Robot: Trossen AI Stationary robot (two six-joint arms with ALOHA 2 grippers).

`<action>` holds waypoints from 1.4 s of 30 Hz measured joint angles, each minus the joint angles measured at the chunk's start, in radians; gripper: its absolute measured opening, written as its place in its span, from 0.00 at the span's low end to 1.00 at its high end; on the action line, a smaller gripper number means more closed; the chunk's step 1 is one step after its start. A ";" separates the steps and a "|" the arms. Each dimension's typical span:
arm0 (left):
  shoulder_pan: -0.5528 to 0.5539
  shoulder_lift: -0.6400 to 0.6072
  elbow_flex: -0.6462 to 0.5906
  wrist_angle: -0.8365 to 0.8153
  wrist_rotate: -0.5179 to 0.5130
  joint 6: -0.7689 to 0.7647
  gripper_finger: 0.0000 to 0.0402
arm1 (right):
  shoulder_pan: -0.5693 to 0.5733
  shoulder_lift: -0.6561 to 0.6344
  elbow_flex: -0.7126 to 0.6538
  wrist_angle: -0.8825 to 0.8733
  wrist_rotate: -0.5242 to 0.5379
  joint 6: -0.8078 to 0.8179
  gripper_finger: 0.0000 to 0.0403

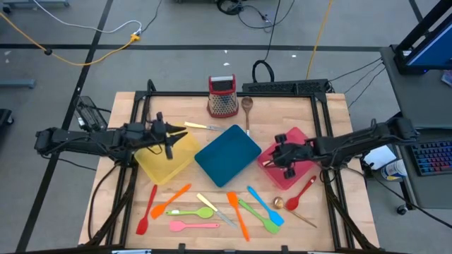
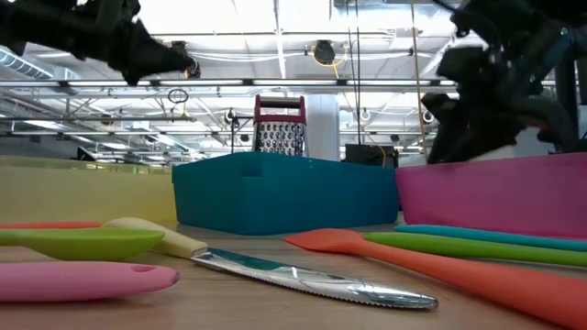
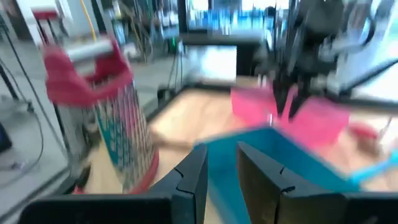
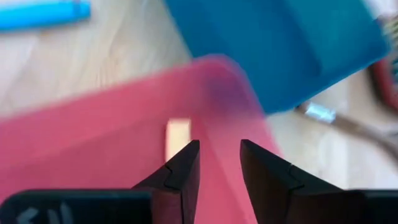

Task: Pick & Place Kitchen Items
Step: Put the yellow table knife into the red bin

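A: Right gripper — holding anything?
B: No; its 2 fingers are narrowly parted, empty, over the pink tray; the red spoon lies at 5 o'clock, diagonal — nearer than the left gripper.

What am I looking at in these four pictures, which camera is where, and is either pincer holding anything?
Two dark robot arms work at a wooden table. One picture looks straight down, one looks level across the tabletop, and two come from cameras on the arms' wrists. The left pincer hangs over the yellow tray; its fingers stand slightly apart with nothing between them. The right pincer is over the pink tray, fingers also apart and empty, with a small pale piece lying in the tray below. Between them sits a teal tray. Behind stand a red grater and a wooden spoon; coloured spatulas and a knife lie along the front.
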 joint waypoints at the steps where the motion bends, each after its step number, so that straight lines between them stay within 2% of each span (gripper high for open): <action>1: 0.000 0.000 0.000 0.045 0.000 0.000 0.22 | 0.000 -0.017 0.000 0.019 0.000 -0.001 0.26; 3: 0.000 0.005 0.000 0.136 0.017 0.028 0.22 | 0.000 -0.046 0.000 0.072 0.002 -0.014 0.26; 7: 0.000 0.047 0.014 0.208 0.149 0.139 0.22 | 0.000 -0.086 0.001 0.223 0.002 -0.072 0.26; 9: 0.002 0.088 0.057 0.147 0.166 0.130 0.22 | 0.000 -0.092 0.001 0.313 0.002 -0.091 0.26; 15: 0.040 0.263 0.265 -0.201 0.158 0.050 0.22 | 0.000 -0.083 0.001 0.499 -0.001 -0.102 0.26; 19: 0.079 0.396 0.418 -0.409 0.158 0.071 0.22 | 0.000 -0.069 0.001 0.527 -0.001 -0.088 0.26; 25: 0.176 0.597 0.616 -0.540 0.198 0.142 0.22 | 0.000 -0.042 0.001 0.525 -0.002 -0.024 0.26; 30: 0.259 0.760 0.755 -0.713 0.238 0.228 0.22 | 0.000 -0.026 0.000 0.527 -0.003 -0.016 0.26; 34: 0.316 0.867 0.815 -0.792 0.238 0.289 0.22 | 0.000 -0.015 0.000 0.525 -0.004 -0.016 0.26; 39: 0.370 0.974 0.818 -0.802 0.220 0.357 0.23 | 0.000 -0.004 0.000 0.525 -0.005 -0.017 0.26; 42: 0.396 1.027 0.818 -0.811 0.214 0.386 0.28 | 0.000 0.000 0.000 0.526 -0.005 -0.017 0.26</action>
